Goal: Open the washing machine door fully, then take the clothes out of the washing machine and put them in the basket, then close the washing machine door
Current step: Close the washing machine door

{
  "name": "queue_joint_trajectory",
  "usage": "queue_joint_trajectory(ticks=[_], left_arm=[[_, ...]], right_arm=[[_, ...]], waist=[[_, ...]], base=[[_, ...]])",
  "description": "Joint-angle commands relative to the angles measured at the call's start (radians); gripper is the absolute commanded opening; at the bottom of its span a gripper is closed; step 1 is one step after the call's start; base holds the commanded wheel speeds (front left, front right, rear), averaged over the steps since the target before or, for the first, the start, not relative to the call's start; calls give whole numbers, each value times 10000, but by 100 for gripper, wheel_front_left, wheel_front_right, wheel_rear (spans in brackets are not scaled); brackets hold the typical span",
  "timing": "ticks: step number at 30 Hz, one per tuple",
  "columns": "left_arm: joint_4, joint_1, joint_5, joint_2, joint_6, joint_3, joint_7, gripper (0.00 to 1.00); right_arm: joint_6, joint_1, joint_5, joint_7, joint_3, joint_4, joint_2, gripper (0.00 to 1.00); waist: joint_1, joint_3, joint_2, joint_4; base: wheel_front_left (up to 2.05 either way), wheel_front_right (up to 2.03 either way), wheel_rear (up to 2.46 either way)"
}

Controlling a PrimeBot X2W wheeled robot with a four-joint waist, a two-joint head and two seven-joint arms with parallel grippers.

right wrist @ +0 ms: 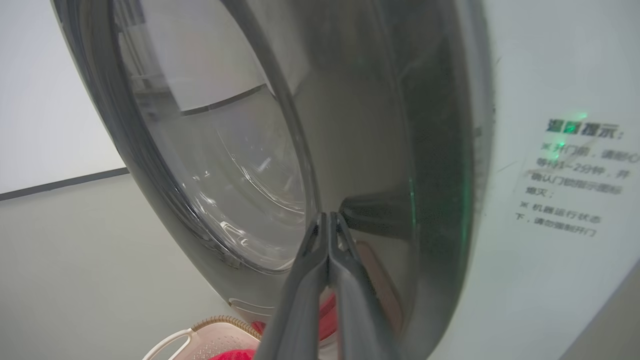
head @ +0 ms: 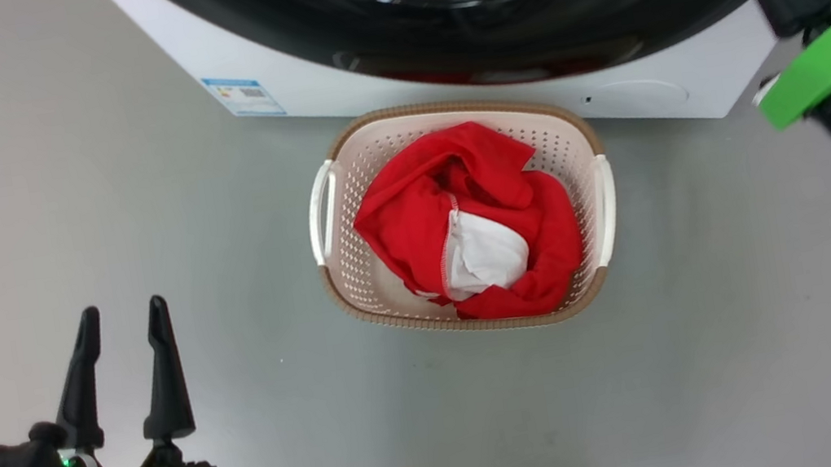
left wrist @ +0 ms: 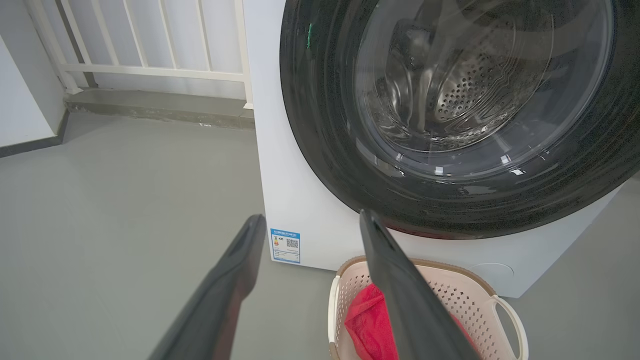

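Down front of the washing machine (head: pixel 293 79), the basket (head: pixel 446 107) sits on the floor (head: pixel 88 192) w/ red clothes (head: pixel 413 217) piled inside. My right claw (right wrist: pixel 327 215): fingers pressed together, nothing btwn, tips at the black rim of the washing machine door (head: pixel 519 45), which looks flat vs the front. My left claw (head: pixel 122 306) hangs spread apart, empty, well left of basket.

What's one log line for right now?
clothes: in basket | washing machine door: looks shut | right fingers: shut, tips at door rim | left fingers: open, holding nothing
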Motion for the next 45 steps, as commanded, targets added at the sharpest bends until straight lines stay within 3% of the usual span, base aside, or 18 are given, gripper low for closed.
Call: queue_joint_trajectory(ticks=[1, 10, 25, 26, 27, 28, 29, 30, 31, 45], left_arm=[[-234, -216, -8, 285, -30, 331, -80, 100], [-137, -170, -30, 275, -30, 311, -80, 100], [-51, -151, -20, 296, -30, 386, -80, 100], [-33, -126, -14, 310, -30, 393, -80, 100], [-22, -108, -11, 323, -30, 400, -80, 100], [-22, -108, -11, 323, -30, 400, -80, 100], [-12, -90, -7, 338, -30, 411, -80, 100], [3, -70, -3, 355, -30, 419, -80, 100], [13, -51, 2, 371, -30, 429, -80, 100], [58, 311, 113, 534, -30, 570, -80, 100]], right_arm=[[14, -285, 107, -120, 23, -83, -158, 0], [14, -925, -562, -120, -1055, 691, -107, 0], [14, -424, -718, -120, -952, 706, 244, 0], [14, -277, -732, -120, -931, 644, 321, 16], [14, -191, -737, -120, -923, 604, 370, 24], [14, -191, -737, -120, -923, 604, 370, 24], [14, -96, -741, -120, -914, 560, 427, 37], [14, 10, -742, -120, -908, 513, 491, 86], [14, 121, -739, -120, -901, 462, 553, 100], [14, 1992, -695, -120, -929, -925, 1104, 100]], waist=[[0, 148, -1, 154], [0, 7, -1, 216], [0, -354, -1, -12], [0, -491, -1, -82], [0, -567, -1, -126], [0, -567, -1, -126], [0, -651, -1, -177], [0, -744, -1, -232], [0, -841, -1, -291], [0, -2086, -1, -1436]], base=[[0, 0, 0], [0, 0, 0], [0, 0, 0], [0, 0, 0], [0, 0, 0], [0, 0, 0], [0, 0, 0], [0, 0, 0], [0, 0, 0], [0, 0, 0]])
